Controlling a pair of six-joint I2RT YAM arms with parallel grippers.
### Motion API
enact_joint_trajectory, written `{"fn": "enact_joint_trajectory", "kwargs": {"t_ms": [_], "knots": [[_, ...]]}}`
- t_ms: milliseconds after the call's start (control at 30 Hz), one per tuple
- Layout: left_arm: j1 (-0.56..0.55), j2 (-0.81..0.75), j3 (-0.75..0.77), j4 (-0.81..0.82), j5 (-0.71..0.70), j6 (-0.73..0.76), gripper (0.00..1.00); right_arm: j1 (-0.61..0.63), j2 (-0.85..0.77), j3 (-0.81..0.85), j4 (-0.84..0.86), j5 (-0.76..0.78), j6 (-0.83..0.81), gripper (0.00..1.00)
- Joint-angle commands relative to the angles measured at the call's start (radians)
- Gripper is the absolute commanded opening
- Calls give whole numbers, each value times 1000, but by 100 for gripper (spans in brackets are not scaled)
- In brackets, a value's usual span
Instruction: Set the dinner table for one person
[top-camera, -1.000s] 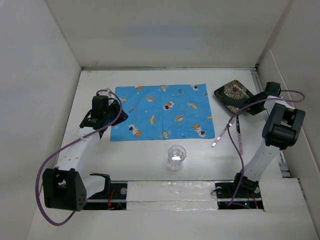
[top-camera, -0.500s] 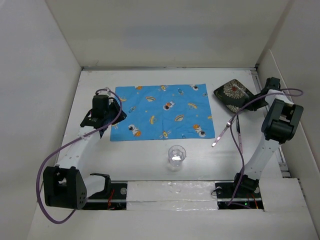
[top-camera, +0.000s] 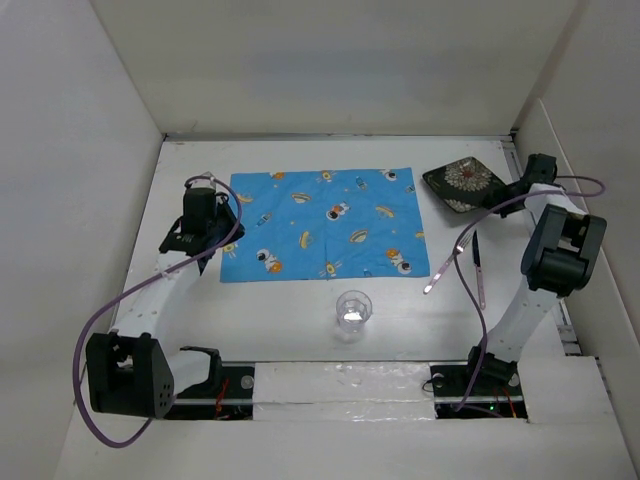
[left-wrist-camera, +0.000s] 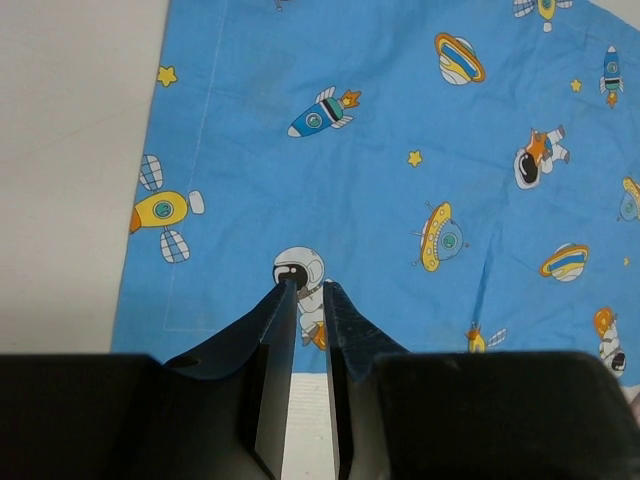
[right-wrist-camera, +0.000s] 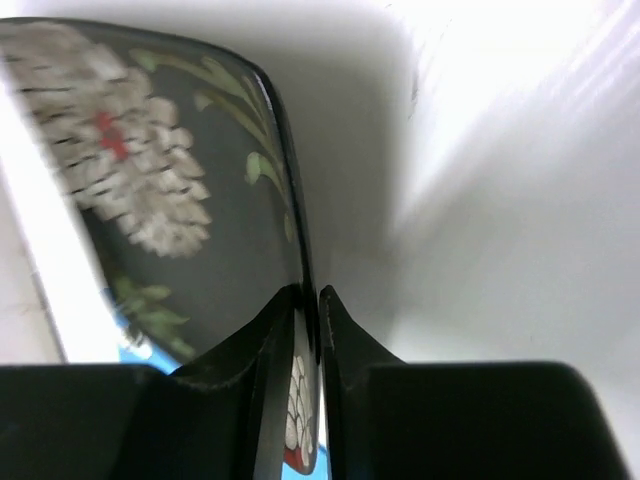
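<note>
Since the earlier frames, the right tool (top-camera: 516, 187) has carried the black square plate with a white-and-red floral pattern (top-camera: 461, 186) slightly toward the far left corner. The plate now shows a narrower outline in the top view, so it sits at a steeper tilt. In the right wrist view, the right tool (right-wrist-camera: 306, 296) is clamped on the plate (right-wrist-camera: 170, 200) at its rim, with one finger on each face. The right forearm has also shifted slightly toward the far side.

The left tool (top-camera: 207, 218) has moved slightly toward the far wall. In the left wrist view, the left tool (left-wrist-camera: 305, 287) has its jaws drawn to a narrow slit with nothing between them. Its tips are above the near left part of the blue cloth mat printed with astronauts, rockets and planets (left-wrist-camera: 400, 120).

Unchanged items:
- The mat (top-camera: 325, 223) lies flat at the centre of the far half.
- A clear glass cup (top-camera: 352, 309) stands upright on the near side of the mat, apart from its edge.
- A silver fork (top-camera: 446, 265) and a slim utensil with a pale pink handle (top-camera: 478, 270) lie side by side, right of the mat.

All items rest on or hang over the white matte rectangular desk (top-camera: 270, 320), which spans the enclosure floor from the arm bases to the far wall.
</note>
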Motion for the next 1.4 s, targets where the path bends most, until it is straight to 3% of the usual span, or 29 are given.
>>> {"fn": "enact_joint_trajectory", "kwargs": {"t_ms": [0, 233, 400, 533, 667, 833, 1067, 1367], "knots": [[3, 2, 75, -16, -3, 31, 14, -4, -146, -35, 216, -45, 4, 0], [-6, 74, 215, -30, 64, 10, 12, -4, -362, -101, 541, -262, 41, 0], [-6, 85, 258, -46, 78, 27, 12, 17, -433, -168, 597, -431, 44, 0], [-6, 99, 312, -67, 72, 45, 12, 132, -422, -141, 553, -624, -48, 0], [-6, 108, 361, -70, 80, 45, 13, 273, -343, -55, 328, -793, -236, 0], [-6, 108, 373, -66, 89, 42, 14, 390, -228, -23, 289, -911, -302, 0], [-6, 97, 350, -50, 97, 37, 15, 542, -97, 125, 132, -877, -408, 0], [-6, 77, 299, -41, 89, 40, 15, 625, -42, 7, 423, -780, -203, 0]]}}
